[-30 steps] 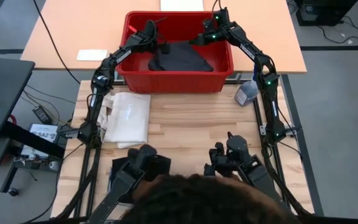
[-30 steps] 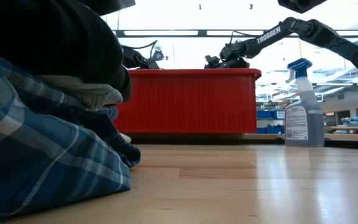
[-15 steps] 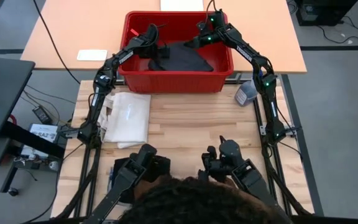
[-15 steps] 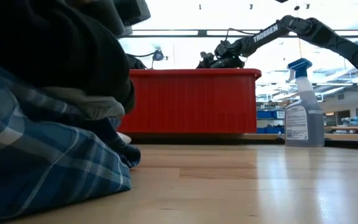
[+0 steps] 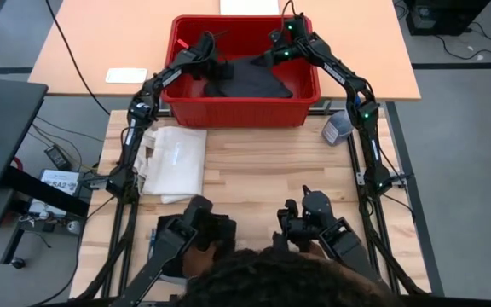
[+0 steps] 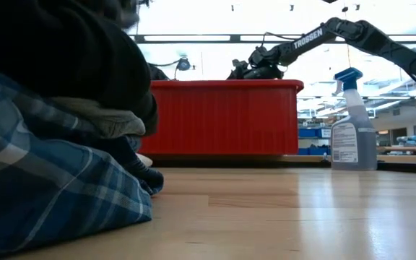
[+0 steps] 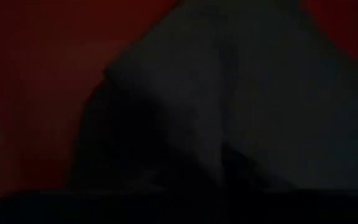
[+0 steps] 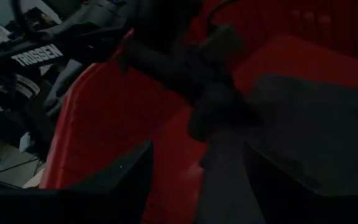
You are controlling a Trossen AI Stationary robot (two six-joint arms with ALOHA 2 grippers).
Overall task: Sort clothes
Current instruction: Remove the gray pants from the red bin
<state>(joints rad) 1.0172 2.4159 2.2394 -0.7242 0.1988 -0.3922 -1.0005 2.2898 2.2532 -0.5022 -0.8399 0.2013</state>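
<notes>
Left claw, high view: your left gripper (image 5: 214, 70) sits low inside the red plastic bin (image 5: 237, 112) in the upper middle of the frame, at the left edge of the large dark grey cloth (image 5: 250, 78). You cannot tell whether it is clenched on the fabric.
Right claw, high view: your right gripper (image 5: 267, 58) hangs over the cloth's upper right corner, likely so the two arms can lift the wide garment from both ends.
Task's thing: the soft grey cloth lies rumpled on the bin floor.
Beside the bin: a flat white cloth tote bag (image 5: 177, 158) lies at left centre, and a grey spray bottle (image 5: 339, 128) stands at right.
Low view, left: a blue-and-white plaid cloth (image 6: 49, 195) is heaped under bulky black fabric (image 6: 56, 50) on the pale wooden table (image 6: 302, 209). I judge this to be a sorted pile.
Low view, centre: the bin's ribbed wall hides the grey cloth.
Left wrist view: matte folds of the grey cloth fill the frame, with the red wall at left, so the claw is pressed close.
Right wrist view: the right claw is partly open. Its jaws stand apart above the cloth's edge, and the cloth's corner is most likely between them.
</notes>
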